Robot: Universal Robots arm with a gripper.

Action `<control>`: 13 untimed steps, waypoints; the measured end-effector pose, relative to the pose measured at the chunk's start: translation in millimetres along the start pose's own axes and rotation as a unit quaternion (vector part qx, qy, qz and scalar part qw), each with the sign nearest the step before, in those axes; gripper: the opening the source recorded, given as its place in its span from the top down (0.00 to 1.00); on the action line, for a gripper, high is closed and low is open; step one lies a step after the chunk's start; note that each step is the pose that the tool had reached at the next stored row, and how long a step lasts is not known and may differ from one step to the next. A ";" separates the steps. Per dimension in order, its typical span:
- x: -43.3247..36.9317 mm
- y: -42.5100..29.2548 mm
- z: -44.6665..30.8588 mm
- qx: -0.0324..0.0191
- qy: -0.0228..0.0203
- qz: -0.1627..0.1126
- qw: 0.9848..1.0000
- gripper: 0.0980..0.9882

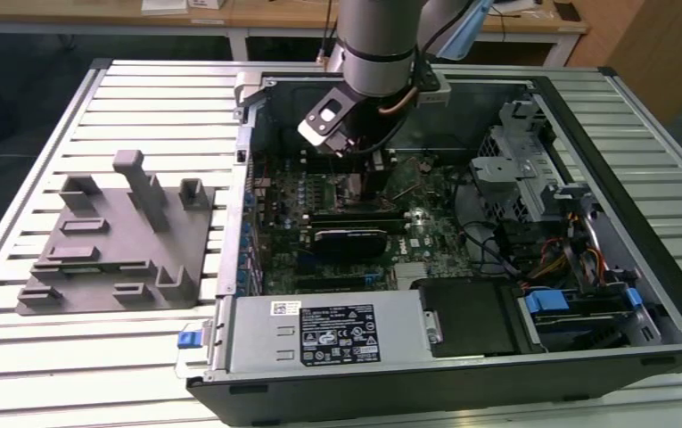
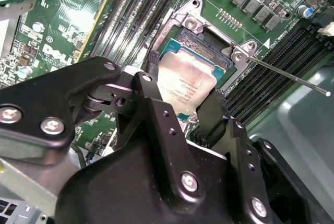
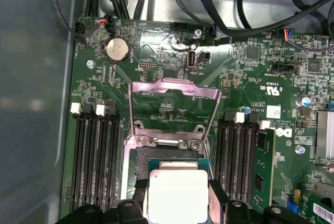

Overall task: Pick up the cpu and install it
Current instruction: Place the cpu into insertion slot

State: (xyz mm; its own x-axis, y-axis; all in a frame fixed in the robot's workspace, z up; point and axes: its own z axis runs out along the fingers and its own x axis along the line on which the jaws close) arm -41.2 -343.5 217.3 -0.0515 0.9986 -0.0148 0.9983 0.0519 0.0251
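- The robot arm [image 1: 376, 45] reaches down into an open computer case [image 1: 436, 388] that lies on its side on a slatted metal tabletop [image 1: 79, 357].
- The pincer [image 1: 362, 165] hangs low over the green circuit board [image 1: 436, 223], in the part of the case far from the silver power supply [image 1: 316, 334].
- In both wrist views the pincer [image 2: 181, 98] [image 3: 177, 190] is clenched on the cpu [image 2: 188, 80] [image 3: 177, 198], with a black finger [image 2: 211, 117] pressed against each of two opposite edges.
- The cpu's pale silver top faces up, and a thin green rim shows around it.
- The cpu is right at the square socket [image 2: 203, 38] on the board. It covers part of the opening, and dark socket floor shows beyond its far edge.
- Whether the cpu is fully seated or only just above the socket cannot be told.
- The hinged metal frame [image 3: 172, 84] of the socket is swung open, away from the cpu.
- A thin metal lever [image 2: 292, 78] sticks out from one corner of the socket.
- Rows of black memory slots [image 3: 96, 156] run along both sides of the socket.
- A round battery [image 3: 118, 50] sits on the board beyond the open frame.
- A grey plastic block [image 1: 115, 250] with upright tabs rests on the tabletop to the exterior view's left of the case, well apart from the pincer.
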 end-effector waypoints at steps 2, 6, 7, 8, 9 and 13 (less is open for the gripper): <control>0.6 -0.1 0.9 0.000 0.000 0.003 1.000 0.50; 2.2 -0.1 2.6 0.000 0.000 0.009 1.000 0.50; 2.3 -0.1 3.2 0.000 0.000 0.011 1.000 0.50; 2.4 -0.1 4.6 0.000 0.000 0.015 1.000 0.50; 2.4 -0.2 5.3 0.000 0.000 0.017 1.000 0.50; 2.5 -0.5 8.7 0.000 -0.001 0.023 1.000 0.50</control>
State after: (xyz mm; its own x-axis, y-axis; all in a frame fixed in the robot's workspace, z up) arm -41.5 -341.2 208.6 -0.0063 0.9999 -0.0147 0.9997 0.0067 0.0252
